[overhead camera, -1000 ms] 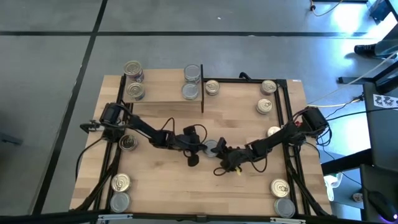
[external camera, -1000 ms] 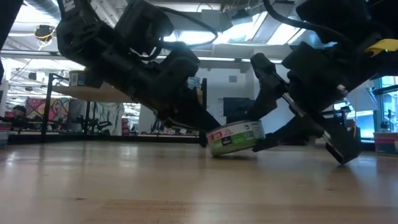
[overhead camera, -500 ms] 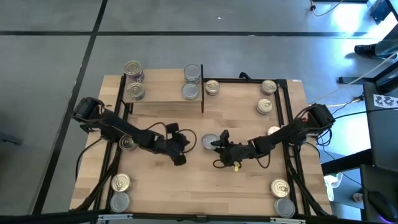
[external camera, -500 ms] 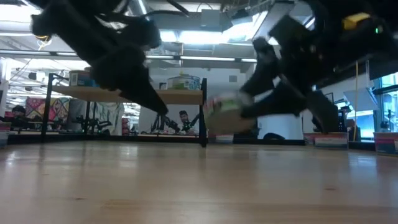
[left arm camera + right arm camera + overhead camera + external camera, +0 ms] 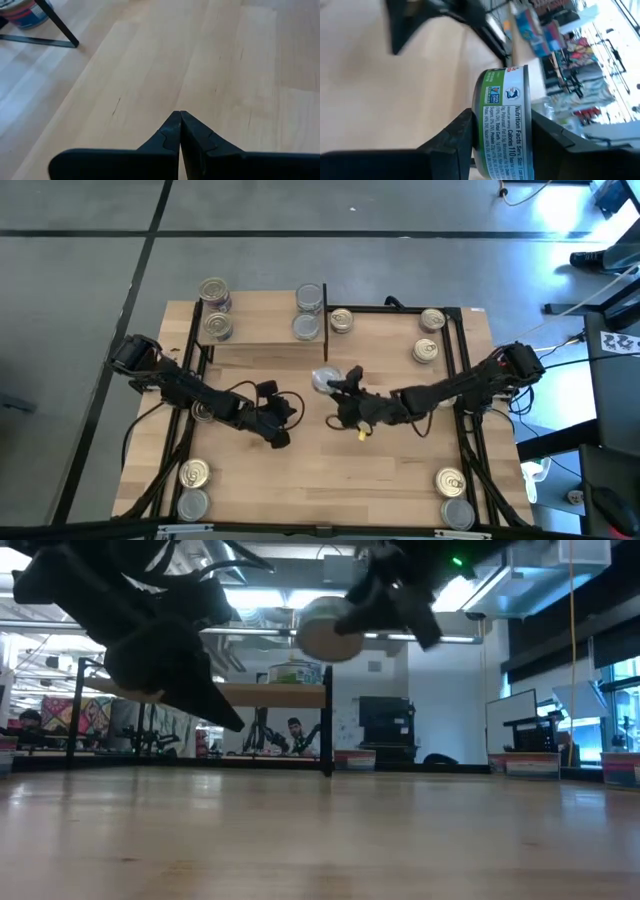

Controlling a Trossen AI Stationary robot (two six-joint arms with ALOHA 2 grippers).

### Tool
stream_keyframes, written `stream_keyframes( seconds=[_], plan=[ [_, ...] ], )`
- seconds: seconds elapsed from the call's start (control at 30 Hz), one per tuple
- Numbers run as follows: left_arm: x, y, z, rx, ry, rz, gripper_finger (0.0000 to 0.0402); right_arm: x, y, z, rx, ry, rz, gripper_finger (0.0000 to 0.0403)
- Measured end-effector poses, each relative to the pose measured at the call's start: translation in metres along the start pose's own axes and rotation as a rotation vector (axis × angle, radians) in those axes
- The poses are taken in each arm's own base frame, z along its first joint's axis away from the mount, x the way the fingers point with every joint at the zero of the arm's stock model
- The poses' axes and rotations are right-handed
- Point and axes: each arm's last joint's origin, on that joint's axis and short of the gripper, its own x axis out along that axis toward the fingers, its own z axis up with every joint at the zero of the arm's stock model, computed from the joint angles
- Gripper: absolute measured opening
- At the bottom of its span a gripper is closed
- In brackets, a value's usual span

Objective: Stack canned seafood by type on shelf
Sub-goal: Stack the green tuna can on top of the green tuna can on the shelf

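Right claw (image 5: 333, 384) clamped on a green-labelled tin (image 5: 503, 127), flat ends facing roughly up and down; left claw (image 5: 179, 131) shut, empty.

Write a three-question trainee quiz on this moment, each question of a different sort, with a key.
1. True or false: the right hand holds a tin lifted clear of the table.
2. The left hand is: A) shut, holding nothing; B) shut on a tin; C) open over the shelf.
3. Fill in: the held tin's label is white and ____.

Key: 1 true; 2 A; 3 green.
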Motion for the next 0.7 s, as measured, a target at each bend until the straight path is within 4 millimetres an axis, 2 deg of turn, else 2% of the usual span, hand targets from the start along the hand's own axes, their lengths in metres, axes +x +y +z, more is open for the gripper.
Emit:
stream_keyframes(
  seconds=[0.13, 0.3, 0.53, 0.7],
  plan=[
    [0.0, 0.001, -0.001, 0.009, 0.013, 0.006, 0.0004, 0.01, -0.031, 0.007, 0.008, 0.021, -0.051, 0.0144],
    [0.0, 0.001, -0.001, 0.007, 0.01, 0.007, 0.0004, 0.023, -0.059, 0.005, -0.085, 0.041, -0.087, 0.0144],
    [0.0, 0.001, -0.001, 0.014, 0.009, 0.007, 0.0004, 0.044, -0.089, -0.016, -0.104, 0.015, -0.06, 0.0144],
    [0.0, 0.001, -0.001, 0.015, 0.008, 0.007, 0.0004, 0.059, -0.1, -0.031, -0.076, 0.013, -0.066, 0.0144]
  ],
)
